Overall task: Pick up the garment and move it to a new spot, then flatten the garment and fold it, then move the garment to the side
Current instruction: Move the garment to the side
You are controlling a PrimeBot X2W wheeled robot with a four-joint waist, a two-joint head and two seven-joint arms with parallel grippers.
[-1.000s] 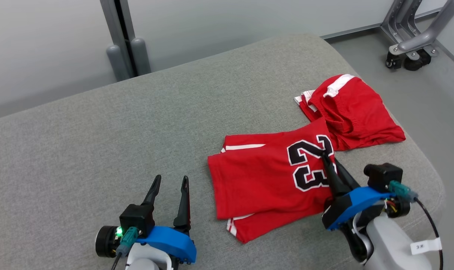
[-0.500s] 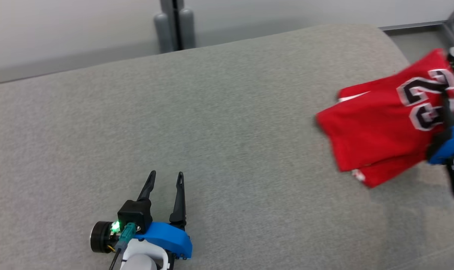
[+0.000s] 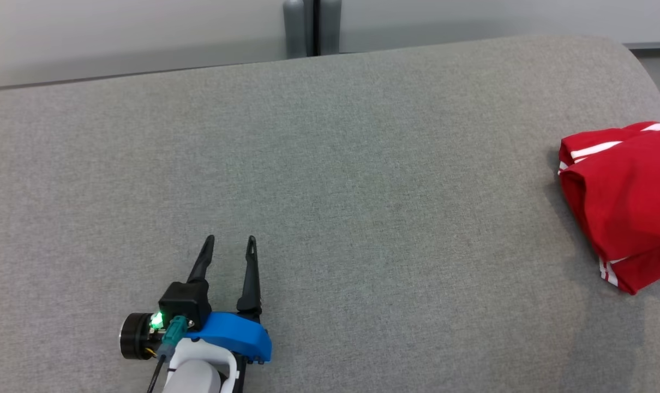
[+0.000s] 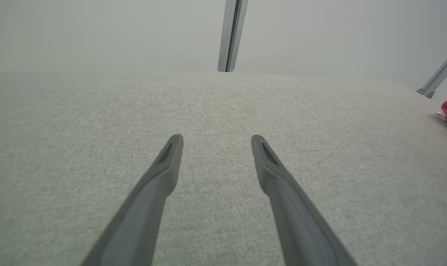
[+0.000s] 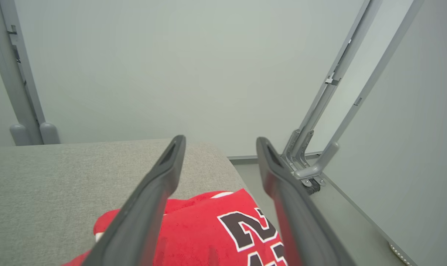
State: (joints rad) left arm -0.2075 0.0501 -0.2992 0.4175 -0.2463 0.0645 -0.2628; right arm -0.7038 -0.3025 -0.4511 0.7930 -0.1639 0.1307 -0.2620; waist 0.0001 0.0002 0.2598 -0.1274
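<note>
- Garment (image 3: 619, 202), red, folded, lies at the grey cushion's (image 3: 363, 164) right edge.
- Right end effector (image 5: 219, 139) released above it; left end effector (image 3: 230, 239) released, empty.

The right gripper (image 5: 219, 142), a second ago pinched shut on the red garment (image 3: 616, 213), now holds its fingers spread above it. The garment now lies farther right, at the grey cushion's (image 3: 330, 164) edge. The head view has swung left.
</note>
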